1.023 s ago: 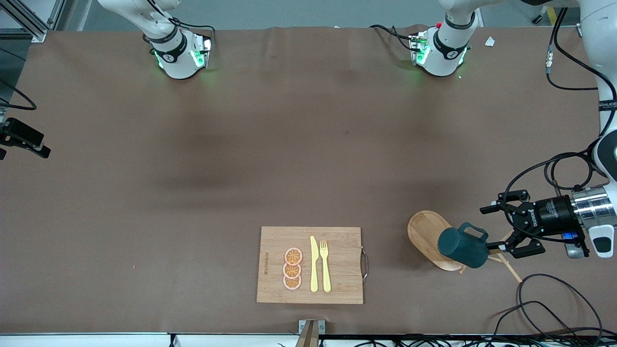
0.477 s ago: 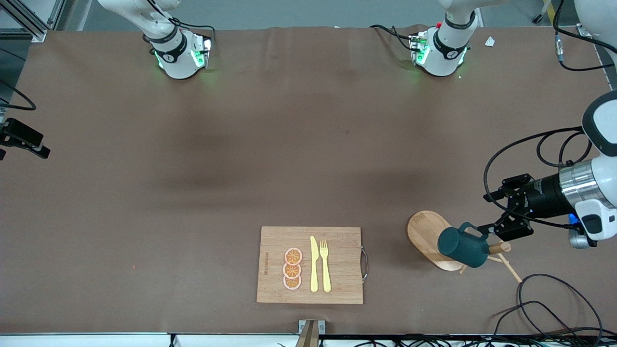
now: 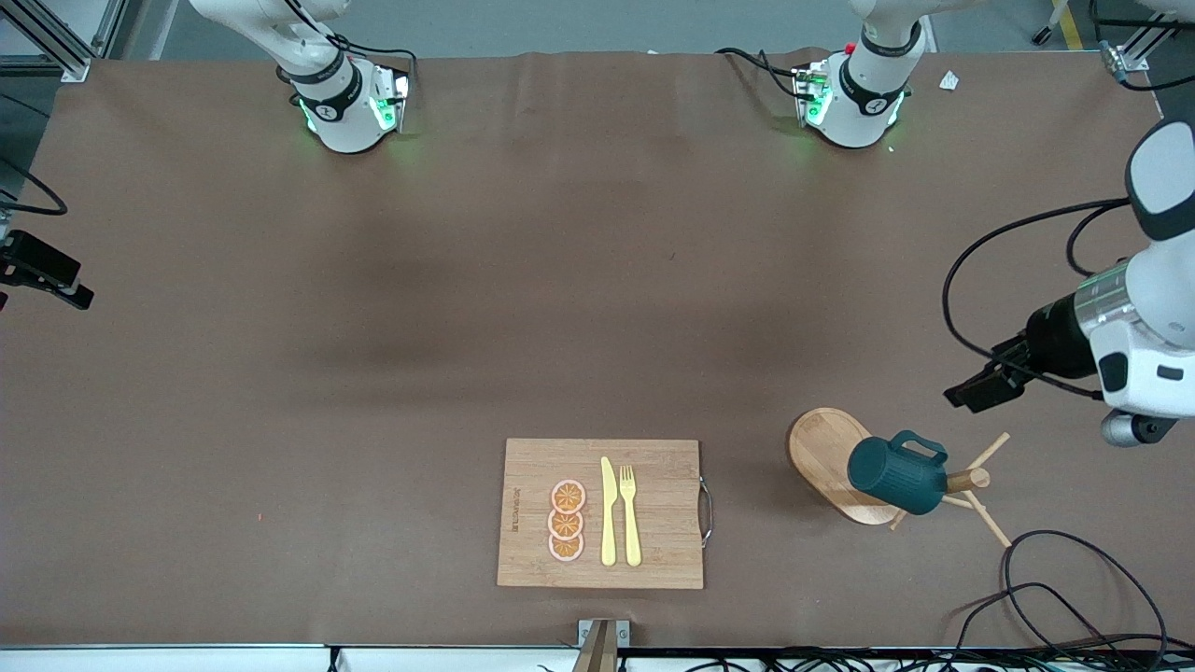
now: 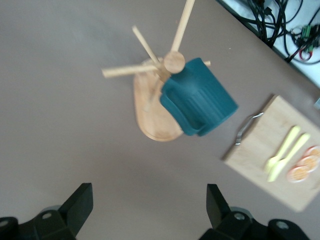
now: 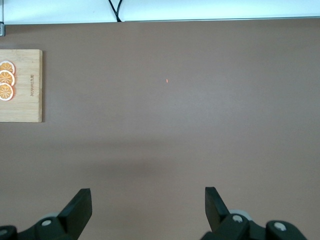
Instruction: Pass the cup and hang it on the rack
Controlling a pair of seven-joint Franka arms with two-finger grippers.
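The dark teal ribbed cup (image 3: 896,478) hangs with its mouth over a peg of the light wooden rack (image 3: 822,448), mouth tilted down over the oval base. In the left wrist view the cup (image 4: 200,100) hangs beside the rack's post (image 4: 174,61). My left gripper (image 3: 971,390) is open and empty, up in the air over bare table beside the rack, apart from the cup; its fingers (image 4: 80,205) stand wide apart. My right gripper (image 3: 42,271) waits open and empty over the right arm's end of the table, its fingers (image 5: 80,205) wide apart over bare table.
A rectangular wooden cutting board (image 3: 532,467) lies near the table's front edge, with orange slices (image 3: 567,521), a yellow knife (image 3: 608,511) and a fork (image 3: 630,513); it also shows in the left wrist view (image 4: 260,150) and the right wrist view (image 5: 30,107). Black cables (image 3: 1055,579) lie near the rack.
My left gripper has let go of the cup and drawn back and up from the rack, toward the left arm's end. The cup stays on its peg. The right arm has barely moved.
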